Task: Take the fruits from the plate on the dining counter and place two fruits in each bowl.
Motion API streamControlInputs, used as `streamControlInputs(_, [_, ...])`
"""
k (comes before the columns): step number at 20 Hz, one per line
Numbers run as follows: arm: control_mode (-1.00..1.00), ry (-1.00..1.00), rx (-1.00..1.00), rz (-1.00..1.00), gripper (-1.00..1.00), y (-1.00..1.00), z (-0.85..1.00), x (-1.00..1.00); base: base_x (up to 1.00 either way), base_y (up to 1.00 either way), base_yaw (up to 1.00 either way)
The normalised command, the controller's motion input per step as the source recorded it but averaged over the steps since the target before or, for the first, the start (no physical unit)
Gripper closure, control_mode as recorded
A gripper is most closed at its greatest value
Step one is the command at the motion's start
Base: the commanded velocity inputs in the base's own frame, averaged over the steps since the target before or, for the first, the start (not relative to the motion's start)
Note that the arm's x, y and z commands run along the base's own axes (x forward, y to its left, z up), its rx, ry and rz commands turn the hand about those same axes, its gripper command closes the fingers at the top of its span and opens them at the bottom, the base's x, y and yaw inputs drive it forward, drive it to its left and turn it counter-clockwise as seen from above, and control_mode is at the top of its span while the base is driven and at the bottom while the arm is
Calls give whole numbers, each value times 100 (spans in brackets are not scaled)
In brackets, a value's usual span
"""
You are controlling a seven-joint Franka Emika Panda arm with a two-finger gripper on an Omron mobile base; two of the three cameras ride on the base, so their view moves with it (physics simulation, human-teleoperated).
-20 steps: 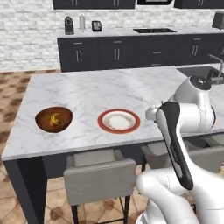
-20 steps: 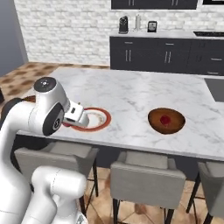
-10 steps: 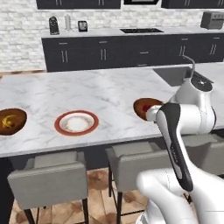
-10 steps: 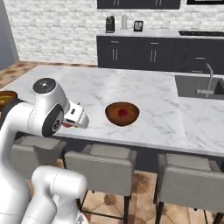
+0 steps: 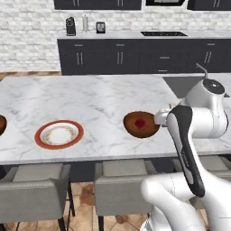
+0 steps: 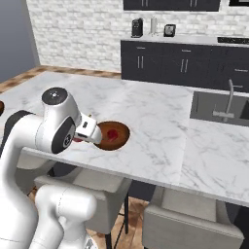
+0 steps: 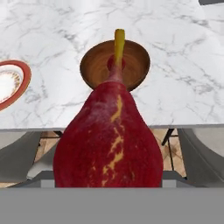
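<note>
In the hand view a red fruit [image 7: 109, 135] with yellow streaks and a yellow stem fills the lower middle, and my gripper [image 6: 83, 138] is shut on it; the fingertips are hidden behind it. The hand hovers over the near edge of the dining counter [image 5: 90, 99], just short of a brown bowl [image 5: 131, 121]. Inside that bowl [image 7: 94, 65] lies one red fruit [image 5: 140, 123]. The red-rimmed plate [image 5: 59, 134] sits empty to the left. A sliver of the second bowl [image 5: 1, 124] shows at the left edge.
A sink with a curved faucet [image 6: 229, 99] is set into the counter to the right. Grey stools [image 5: 119, 191] stand under the near edge. Dark cabinets [image 5: 135, 56] with small appliances line the back wall.
The whole scene has slid left because the base drove right; the bowl with the red fruit now lies in front of the hand. The gripper has kept hold of its fruit.
</note>
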Motion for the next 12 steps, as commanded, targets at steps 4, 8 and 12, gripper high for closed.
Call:
streamControlInputs(4, [100,0,0,0,100,0,0,0,89,1,1])
streamControlInputs(8, [100,0,0,0,100,0,0,0,0,0,0])
streamControlInputs(12, [100,0,0,0,100,0,0,0,0,0,0])
